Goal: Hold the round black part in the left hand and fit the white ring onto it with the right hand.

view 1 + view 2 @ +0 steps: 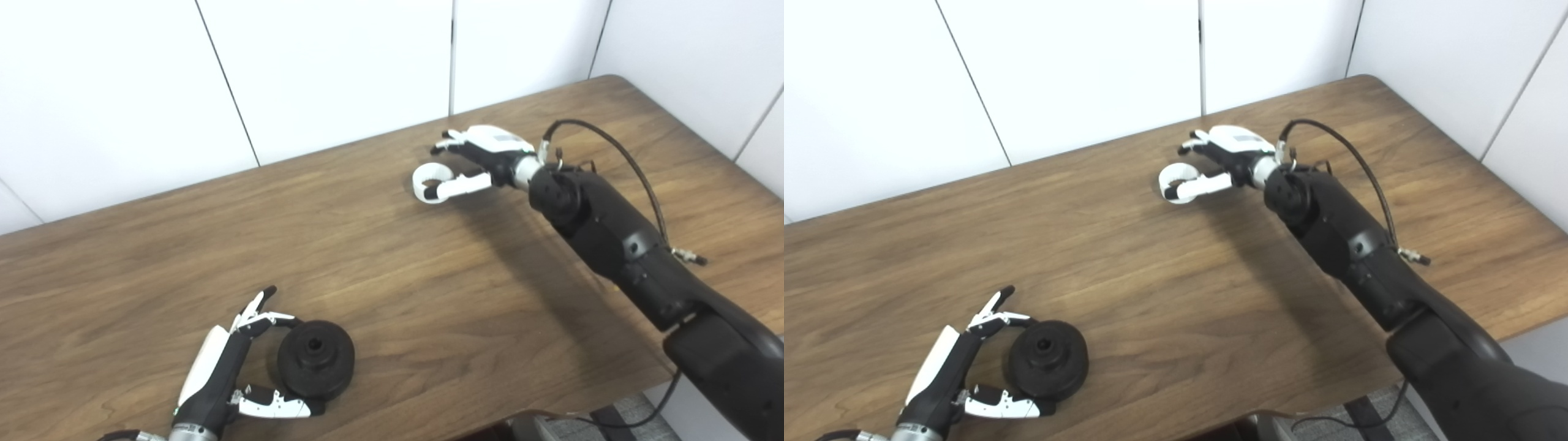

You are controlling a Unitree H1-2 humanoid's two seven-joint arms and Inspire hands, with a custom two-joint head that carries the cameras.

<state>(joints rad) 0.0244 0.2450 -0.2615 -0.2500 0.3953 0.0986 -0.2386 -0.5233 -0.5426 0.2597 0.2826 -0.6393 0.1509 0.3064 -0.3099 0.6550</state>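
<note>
The round black part (315, 360) lies flat on the wooden table (392, 269) near its front left, with a hole in its middle. My left hand (223, 367) is open beside it, fingers reaching past its far left side and thumb along its near edge, cupping it loosely. The white ring (423, 177) lies on the table at the far middle. Over it, my right hand (484, 156) stands open, fingers spread above the ring's far side and thumb lying across its near side. Whether the thumb touches the ring I cannot tell.
White wall panels (337, 73) stand directly behind the table's far edge. A black cable (618, 153) loops above my right forearm. The table's front edge (551, 404) runs close below the black part, and its right corner lies far right.
</note>
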